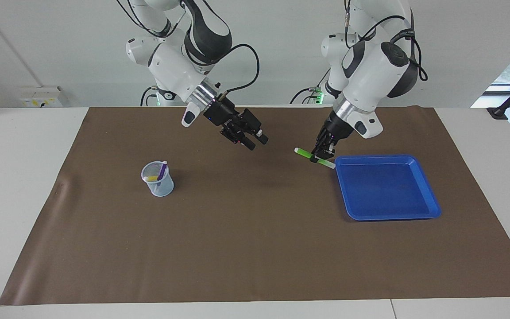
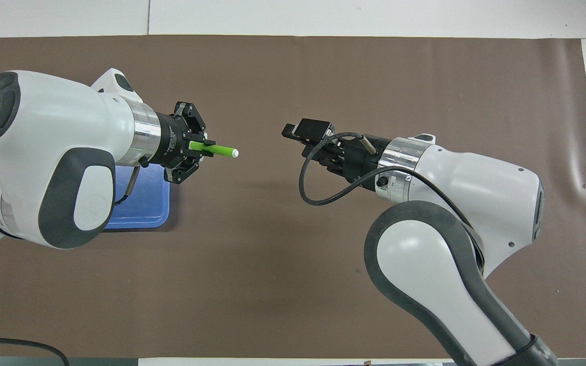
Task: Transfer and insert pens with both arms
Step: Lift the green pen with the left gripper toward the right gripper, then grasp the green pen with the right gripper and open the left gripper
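We see the left gripper [image 1: 321, 156] clamping one green pen [image 1: 303, 153]; the right gripper [image 1: 255, 141] hangs parted, empty; two pens [image 1: 161, 170] in one cup [image 1: 158, 179].

white table [image 1: 25, 186] with a big brown mat [image 1: 255, 248] over most of it. blue tray [image 1: 427, 208] sits mid-right, little clear cup [image 1: 160, 186] mid-left in the facing view

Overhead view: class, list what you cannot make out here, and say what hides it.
- Cup and what it holds: hidden under the right arm.
- Blue tray: mostly covered by the left arm; one corner shows.
- Green pen: rear end hidden inside the left tool.
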Available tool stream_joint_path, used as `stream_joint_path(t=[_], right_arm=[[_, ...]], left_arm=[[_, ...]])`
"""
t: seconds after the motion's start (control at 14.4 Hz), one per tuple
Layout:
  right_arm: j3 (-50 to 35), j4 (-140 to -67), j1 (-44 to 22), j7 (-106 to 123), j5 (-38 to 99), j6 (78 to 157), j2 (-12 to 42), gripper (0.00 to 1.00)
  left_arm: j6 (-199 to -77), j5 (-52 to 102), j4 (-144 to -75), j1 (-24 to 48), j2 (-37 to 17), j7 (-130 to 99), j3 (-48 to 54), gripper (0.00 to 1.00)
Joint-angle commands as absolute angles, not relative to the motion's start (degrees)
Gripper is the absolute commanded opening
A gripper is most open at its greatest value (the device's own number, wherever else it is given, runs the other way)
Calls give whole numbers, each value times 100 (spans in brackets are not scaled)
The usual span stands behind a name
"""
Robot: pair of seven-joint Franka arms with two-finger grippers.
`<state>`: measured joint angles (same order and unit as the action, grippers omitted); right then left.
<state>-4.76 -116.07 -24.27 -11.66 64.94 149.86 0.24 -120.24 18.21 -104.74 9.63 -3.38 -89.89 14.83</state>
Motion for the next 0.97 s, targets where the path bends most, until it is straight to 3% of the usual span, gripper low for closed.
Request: stream_joint_path(t=[0.0,0.77,0.91], right_arm=[[-492,-11707,-2461,-976,6645,15126,-9,70],[-492,-11725,-2795,-976,6645,15390,0,69],[-492,-11725,-2804,-976,6645,15390,0,61]], left_arm=[[-12180,1934,-10415,1308,-308,-9535,1468,0],[-12674,2355,-10433,1731,-325,-10072,1468,0],[-12683,2373,-10433,1740,-325,-10142,1468,0]])
